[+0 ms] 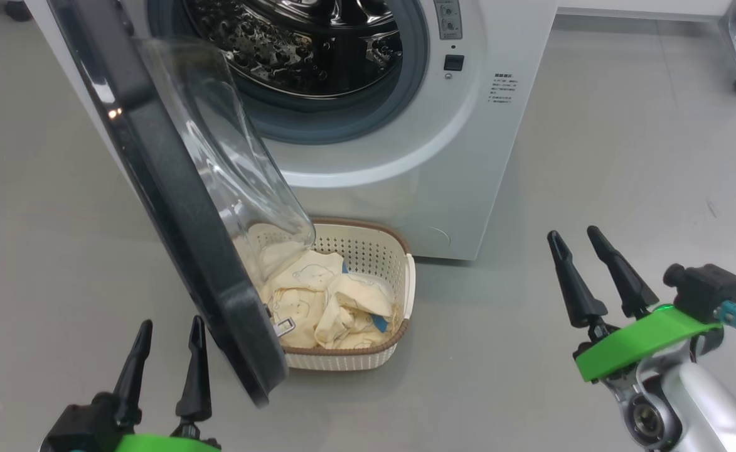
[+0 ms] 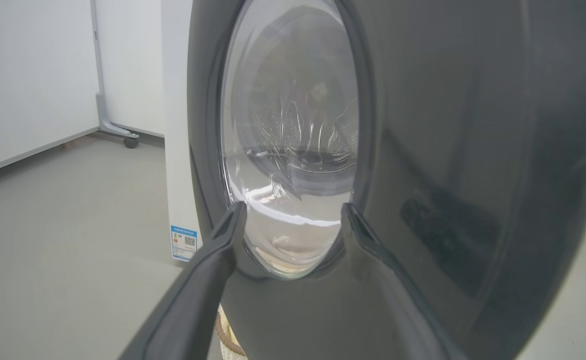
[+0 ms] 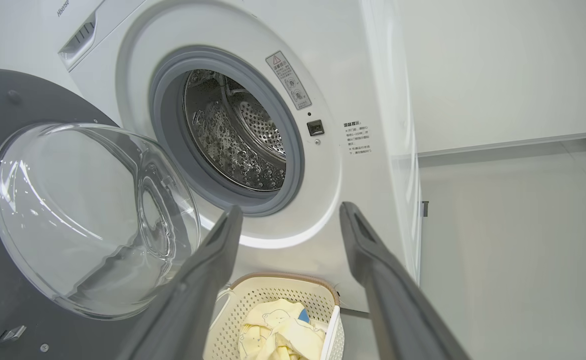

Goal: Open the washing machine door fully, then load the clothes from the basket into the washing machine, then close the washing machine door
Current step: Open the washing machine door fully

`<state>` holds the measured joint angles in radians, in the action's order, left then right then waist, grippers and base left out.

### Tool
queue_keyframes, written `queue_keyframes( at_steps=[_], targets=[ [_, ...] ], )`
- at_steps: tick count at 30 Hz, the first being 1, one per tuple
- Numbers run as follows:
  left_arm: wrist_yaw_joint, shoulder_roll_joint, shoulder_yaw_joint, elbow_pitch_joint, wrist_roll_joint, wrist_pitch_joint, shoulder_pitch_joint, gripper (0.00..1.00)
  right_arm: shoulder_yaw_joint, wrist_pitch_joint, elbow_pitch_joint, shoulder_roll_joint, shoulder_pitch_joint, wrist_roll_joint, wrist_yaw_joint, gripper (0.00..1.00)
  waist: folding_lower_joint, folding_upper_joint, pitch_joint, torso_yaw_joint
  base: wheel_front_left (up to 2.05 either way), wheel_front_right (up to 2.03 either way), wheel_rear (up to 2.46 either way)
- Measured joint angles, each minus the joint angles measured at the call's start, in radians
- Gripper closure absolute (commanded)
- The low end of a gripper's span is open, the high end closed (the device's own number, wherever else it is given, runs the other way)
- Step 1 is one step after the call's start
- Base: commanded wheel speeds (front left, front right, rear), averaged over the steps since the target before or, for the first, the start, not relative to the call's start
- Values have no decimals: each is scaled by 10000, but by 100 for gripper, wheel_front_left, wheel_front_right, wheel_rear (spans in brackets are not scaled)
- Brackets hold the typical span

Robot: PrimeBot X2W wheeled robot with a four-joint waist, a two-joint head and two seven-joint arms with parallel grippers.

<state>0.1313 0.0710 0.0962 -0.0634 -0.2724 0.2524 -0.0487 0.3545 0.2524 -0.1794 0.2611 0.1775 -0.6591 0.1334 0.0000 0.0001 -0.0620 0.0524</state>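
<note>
Plainly, both grippers have their fingers spread wide and nothing between them. The left gripper (image 1: 173,321) sits low, and just ahead of it and to its right rises the washing machine door (image 1: 173,207), swung out from the washing machine (image 1: 468,157) and seen nearly edge-on in the head view. In the left wrist view the door's glossy black outer face lies close beyond the fingers, with its clear glass bowl (image 2: 293,150) between the two fingertips. Whether the tips touch the rim I cannot tell. Off to the left of that gripper, a blue-and-white sticker (image 2: 184,242) marks the machine's lower corner. The right gripper (image 1: 573,233) hangs over bare grey floor (image 1: 625,157), well apart from everything. The basket (image 1: 368,227) is off to its left, standing on the floor against the foot of the machine, below the drum mouth. The clothes (image 1: 324,295) lie heaped inside the basket, pale yellow with a patch of blue. In the right wrist view the basket sits low between this gripper's fingers and beyond them. The steel drum (image 3: 238,140), ringed by its grey gasket (image 3: 168,140), gapes ahead just left of the fingertips, and the door's bulging bowl lies farther left.
</note>
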Motion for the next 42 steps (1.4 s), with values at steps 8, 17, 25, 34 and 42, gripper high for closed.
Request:
queue_keyframes(
  at_steps=[8,17,25,34,42],
  targets=[
    [0,65,-31,-27,-2,0,-57,0,-1406,0,299,-579,-1215,1001,0,0,0,0,106,-119,0,0,0],
    [0,102,-169,-84,-4,0,-257,0,-2330,0,614,-1074,-1865,1613,0,0,0,0,218,-329,0,0,0],
    [0,132,-251,-84,-4,0,-392,0,-2861,0,834,-1455,-2394,2155,0,0,0,0,270,-540,0,0,0],
    [0,153,-265,-84,-4,0,-399,0,-3386,0,918,-1728,-2787,2608,0,0,0,0,185,-614,0,0,0],
    [0,153,-265,-84,-4,0,-404,0,-3540,0,917,-1791,-2789,2648,0,0,0,0,170,-596,0,0,0]
  ],
)
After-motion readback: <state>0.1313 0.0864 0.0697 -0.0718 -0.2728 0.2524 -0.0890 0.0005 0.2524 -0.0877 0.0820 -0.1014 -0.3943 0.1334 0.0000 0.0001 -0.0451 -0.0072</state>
